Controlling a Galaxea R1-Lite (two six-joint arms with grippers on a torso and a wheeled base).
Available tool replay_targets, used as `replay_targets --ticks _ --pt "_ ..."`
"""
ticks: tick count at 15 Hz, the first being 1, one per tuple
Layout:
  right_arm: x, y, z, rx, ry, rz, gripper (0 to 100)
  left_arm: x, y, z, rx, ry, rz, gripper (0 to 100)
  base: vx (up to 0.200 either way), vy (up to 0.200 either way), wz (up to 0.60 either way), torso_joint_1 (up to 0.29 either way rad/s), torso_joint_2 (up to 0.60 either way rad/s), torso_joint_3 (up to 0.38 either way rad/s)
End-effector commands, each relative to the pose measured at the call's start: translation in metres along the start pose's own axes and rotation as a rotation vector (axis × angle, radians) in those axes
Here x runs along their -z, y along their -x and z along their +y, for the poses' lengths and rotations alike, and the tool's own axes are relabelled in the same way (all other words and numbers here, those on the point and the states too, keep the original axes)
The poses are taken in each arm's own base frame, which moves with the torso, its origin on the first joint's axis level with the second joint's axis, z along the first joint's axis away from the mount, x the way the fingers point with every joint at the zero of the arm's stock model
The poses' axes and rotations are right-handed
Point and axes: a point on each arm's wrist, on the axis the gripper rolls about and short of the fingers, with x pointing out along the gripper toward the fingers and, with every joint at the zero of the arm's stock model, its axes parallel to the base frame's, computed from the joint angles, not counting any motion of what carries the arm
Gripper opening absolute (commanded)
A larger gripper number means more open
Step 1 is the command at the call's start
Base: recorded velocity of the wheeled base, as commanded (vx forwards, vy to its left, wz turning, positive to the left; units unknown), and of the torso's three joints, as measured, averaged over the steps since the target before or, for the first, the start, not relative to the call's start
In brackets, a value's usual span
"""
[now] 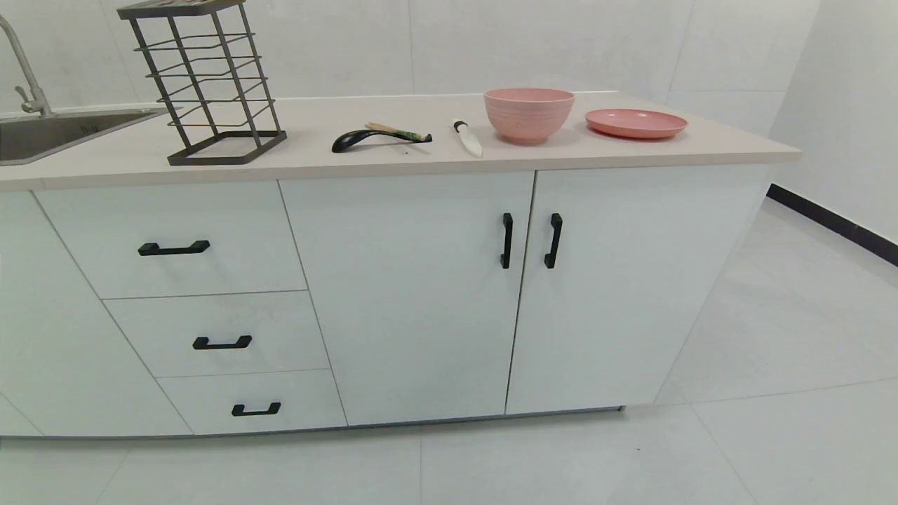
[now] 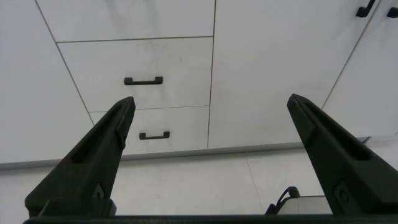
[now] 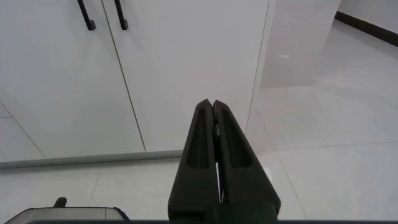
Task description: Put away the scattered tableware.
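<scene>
Our left gripper (image 2: 211,101) hangs low before the drawers (image 2: 174,65), above the floor, with its fingers spread wide and nothing between them. Our right gripper (image 3: 212,106) hangs low before the cabinet doors (image 3: 186,62), with its fingers pressed flat together and nothing held.

On the bench (image 1: 316,160), going from the left, we see a steel sink (image 1: 49,133) with its faucet (image 1: 24,77). To the right of the sink is a black wire rack (image 1: 182,7), standing upright. Right of the rack a black spoon (image 1: 358,139) lies on the bench. A pair of chopsticks (image 1: 396,131) lies against the spoon's far side, and we cannot tell whether they rest on its handle. Just right of them lies a white utensil (image 1: 470,142) with a dark far end. Then comes a pink bowl (image 1: 529,113), upright, and near the bench's right end a pink plate (image 1: 635,123), lying flat, apart from the bowl. All the tableware sits along the near half and middle of the bench.
</scene>
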Motion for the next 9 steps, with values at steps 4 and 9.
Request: replay_targets --ticks 4,9 --pt "-0.046 0.012 0.001 0.005 0.001 -0.256 0 0.0 0.0 0.0 0.001 0.0 -0.001 100 0.0 0.0 0.0 0.0 0.0 0.0" --pt "-0.102 -0.008 0.005 -0.199 0.018 -0.125 0 0.0 0.0 0.0 0.001 -0.009 -0.001 100 0.0 0.0 0.0 0.0 0.0 0.0"
